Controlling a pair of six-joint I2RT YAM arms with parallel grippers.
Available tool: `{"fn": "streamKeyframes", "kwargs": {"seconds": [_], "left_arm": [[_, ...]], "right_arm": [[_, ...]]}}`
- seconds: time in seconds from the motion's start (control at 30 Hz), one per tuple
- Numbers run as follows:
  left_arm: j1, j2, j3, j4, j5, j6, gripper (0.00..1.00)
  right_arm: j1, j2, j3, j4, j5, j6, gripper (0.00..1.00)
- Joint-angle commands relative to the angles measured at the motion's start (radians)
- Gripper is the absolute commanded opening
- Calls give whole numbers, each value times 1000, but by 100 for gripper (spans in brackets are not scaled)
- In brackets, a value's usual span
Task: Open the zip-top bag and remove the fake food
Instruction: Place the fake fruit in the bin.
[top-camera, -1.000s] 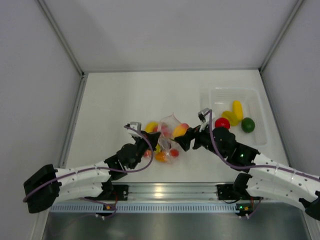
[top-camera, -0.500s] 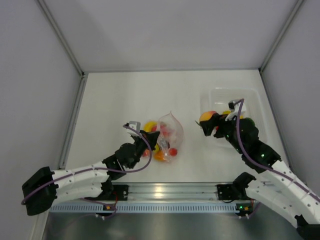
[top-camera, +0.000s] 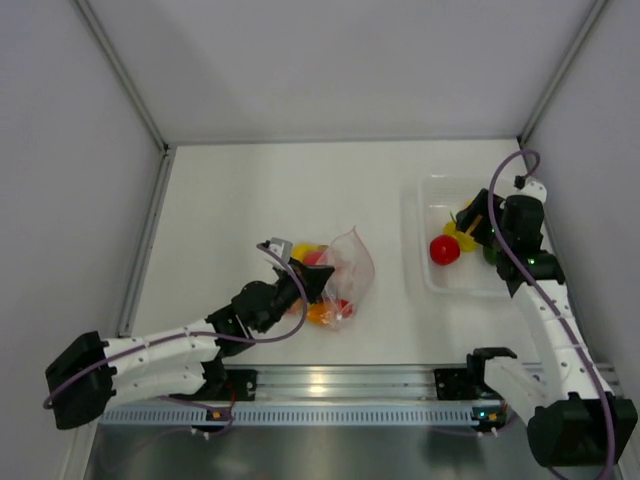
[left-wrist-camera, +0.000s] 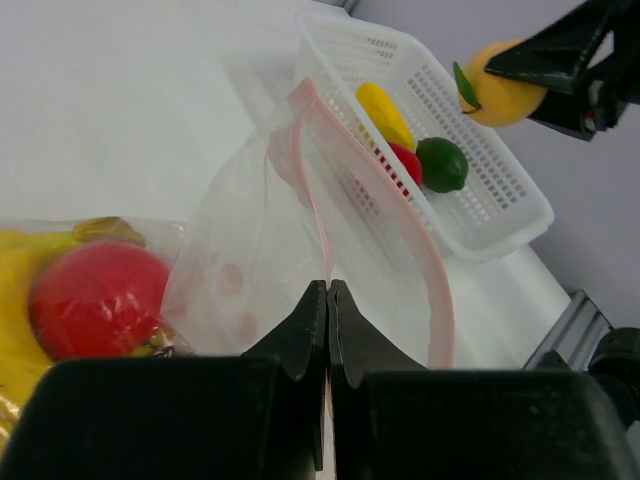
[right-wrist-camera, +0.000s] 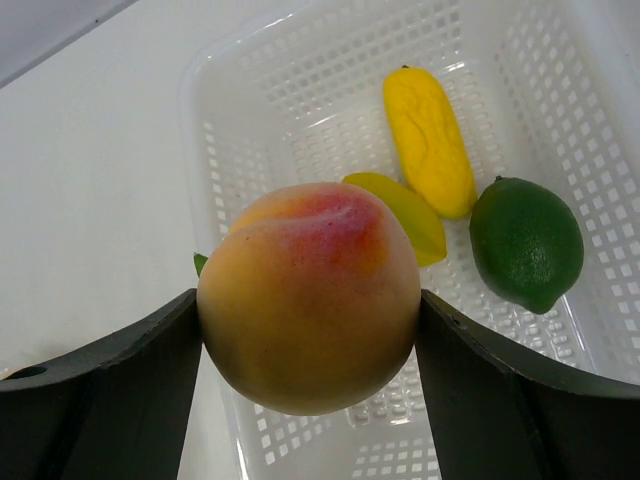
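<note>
Two arms: one works at the bag (top-camera: 350, 268), the other over the basket (top-camera: 412, 215).
Left gripper (left-wrist-camera: 328, 300): pressed together on a fold of the bag's rim, well left of the basket, lifting that rim off the table (top-camera: 230, 200).
Bag: lies left of the basket; its pink zip strip (left-wrist-camera: 385, 195) is parted and the mouth gapes toward the basket.
Food in the bag: a red apple (left-wrist-camera: 95, 300) and yellow pieces show through the plastic at the end farthest from the basket.
Right gripper (top-camera: 470, 218): pinching a peach (right-wrist-camera: 310, 295), one finger on each side, held above the basket.
Basket contents: a red fruit (top-camera: 444, 249), a long yellow piece, a shorter yellow piece and a lime (right-wrist-camera: 525, 240).
Step in hand: by the look of it, the bag is opened and the food is being unloaded one piece at a time; the peach is about to be dropped.
Next move: probably the right fingers part over a bare patch of the basket, then that arm swings left to the bag's mouth for the apple while the left grip holds firm.
</note>
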Motion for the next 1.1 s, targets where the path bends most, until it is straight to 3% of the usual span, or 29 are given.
{"fn": "streamKeyframes", "kwargs": {"seconds": [0.0,0.13,0.57,1.07], "left_arm": [[3,28,68,26,140,-4,0],[3,71,102,26,205,-6,0],[3,88,77,26,216,-29,0],[3,62,67,24,203,-24,0]], "right_arm": [[-52,50,83,78,-44,9,31],[-66,103,120,94,-29,-3,32],[-92,271,195,95,8,-40,33],[-100,501,292,143,-92,-62,47]]}}
